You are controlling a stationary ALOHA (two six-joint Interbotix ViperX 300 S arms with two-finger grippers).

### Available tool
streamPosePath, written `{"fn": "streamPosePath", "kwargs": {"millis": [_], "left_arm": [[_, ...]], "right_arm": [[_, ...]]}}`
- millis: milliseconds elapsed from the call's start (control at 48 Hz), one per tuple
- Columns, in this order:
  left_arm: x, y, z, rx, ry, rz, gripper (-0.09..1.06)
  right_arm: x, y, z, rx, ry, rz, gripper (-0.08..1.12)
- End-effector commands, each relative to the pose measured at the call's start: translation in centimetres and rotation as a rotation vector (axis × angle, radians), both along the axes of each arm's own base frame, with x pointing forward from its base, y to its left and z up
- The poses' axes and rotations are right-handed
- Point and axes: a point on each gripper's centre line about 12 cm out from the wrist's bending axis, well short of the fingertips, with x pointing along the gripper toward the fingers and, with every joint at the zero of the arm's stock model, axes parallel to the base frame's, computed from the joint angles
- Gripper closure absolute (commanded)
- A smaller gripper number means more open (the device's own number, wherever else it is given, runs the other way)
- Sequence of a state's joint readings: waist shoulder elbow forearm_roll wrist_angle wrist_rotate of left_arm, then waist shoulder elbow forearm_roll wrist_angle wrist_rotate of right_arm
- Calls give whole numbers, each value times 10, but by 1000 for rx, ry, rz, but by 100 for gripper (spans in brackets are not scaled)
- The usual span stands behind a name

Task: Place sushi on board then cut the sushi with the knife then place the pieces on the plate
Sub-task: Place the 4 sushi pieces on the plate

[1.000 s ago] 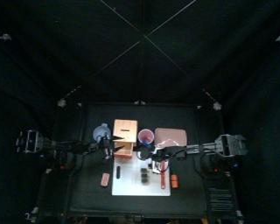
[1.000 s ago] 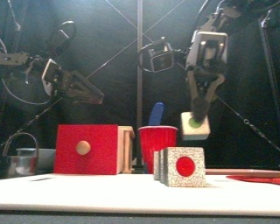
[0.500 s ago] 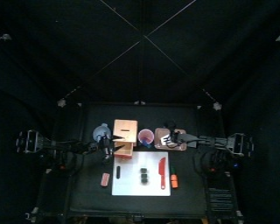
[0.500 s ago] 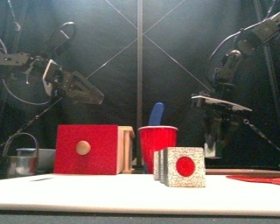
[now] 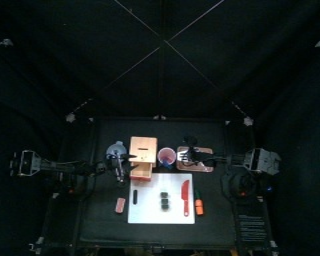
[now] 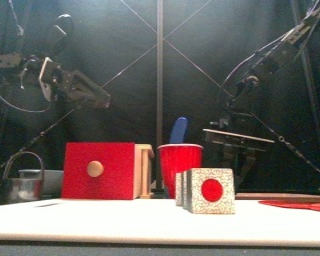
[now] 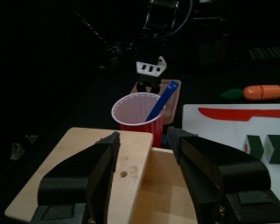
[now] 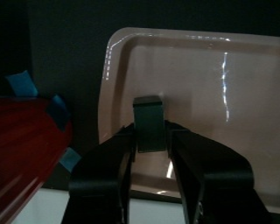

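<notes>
Black table (image 5: pixel 103 230), left gripper (image 7: pixel 143 135) spread empty above box (image 7: pixel 145 179), right gripper (image 8: pixel 152 131) pinching sushi piece (image 8: pixel 149 111) over tray (image 8: pixel 213 79)

White cutting board (image 5: pixel 147 214) lies flat at the table's near middle; dark green sushi pieces (image 5: pixel 164 199) stand on it, one cut face showing a red centre; red knife (image 5: pixel 184 191) lies just right of them; pink plate (image 8: pixel 248 105) lies behind the board's right end, one sushi piece (image 8: pixel 150 112) upright within its rim.

A pale wooden box (image 5: pixel 141 160) with a red drawer front stands mid-table, a red cup (image 6: pixel 176 160) just right of it. A small metal pot (image 6: pixel 27 184) with a wire handle sits left of the box.
</notes>
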State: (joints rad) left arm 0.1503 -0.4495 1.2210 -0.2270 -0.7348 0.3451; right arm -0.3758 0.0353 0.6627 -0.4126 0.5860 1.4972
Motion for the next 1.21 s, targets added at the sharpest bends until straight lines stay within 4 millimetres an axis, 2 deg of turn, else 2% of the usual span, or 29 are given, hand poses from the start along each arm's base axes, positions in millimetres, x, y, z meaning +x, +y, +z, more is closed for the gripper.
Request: {"fn": "streamPosePath", "kwargs": {"millis": [21,125,271,500,583,667,771,917,1042,1208], "left_arm": [[2,0,5,5,-19,-3,13],[2,0,5,7,-20,-1,13],[3,1,7,6,-25,3,13],[3,8,5,2,-18,30,13],[3,8,4,-2,-10,31,13],[5,9,3,-6,-1,31,13],[9,9,2,-16,16,29,13],[19,12,-5,-33,47,39,13],[27,13,-9,-37,65,37,13],[27,14,-10,-43,69,44,13]], "right_arm": [[6,-3,15,-25,-42,4,26],[6,-3,30,-41,-70,5,26],[-2,14,60,-79,-85,58,26],[-12,66,100,-183,-118,489,26],[-5,87,110,-220,-109,699,26],[13,108,122,-224,-104,884,26],[39,132,115,-176,-76,1072,26],[73,160,87,-125,-22,1318,26],[94,170,78,-148,-14,1426,25],[110,176,64,-157,3,1475,25]]}}
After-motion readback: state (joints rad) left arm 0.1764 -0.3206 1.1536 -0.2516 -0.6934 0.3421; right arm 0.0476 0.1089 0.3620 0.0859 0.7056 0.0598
